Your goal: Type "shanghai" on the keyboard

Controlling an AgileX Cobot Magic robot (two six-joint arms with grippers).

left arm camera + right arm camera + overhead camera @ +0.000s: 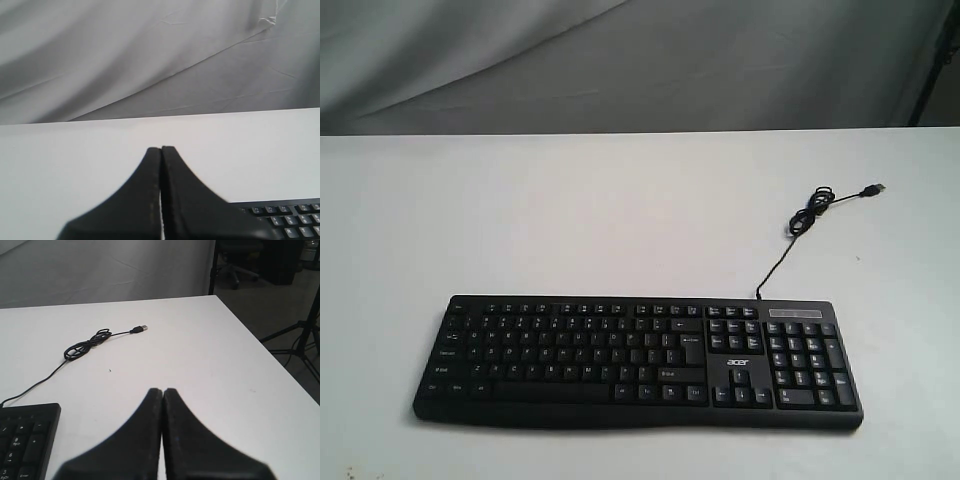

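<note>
Keyboard [638, 362] lies flat near the front edge of the white table [570, 220], number pad to the right. Its cable [804, 215] runs back to a loose coil, and the USB plug [873, 189] lies free on the table. Left hand [161, 150]: fingers pressed together, empty. Right hand [162, 391]: likewise together, empty. Both are off the keys.

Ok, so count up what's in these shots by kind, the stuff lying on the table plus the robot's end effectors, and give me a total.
Keyboard: 1
USB cable: 1
End effectors: 2 (left end effector, right end effector, both shut, holding nothing)
Total: 4
</note>
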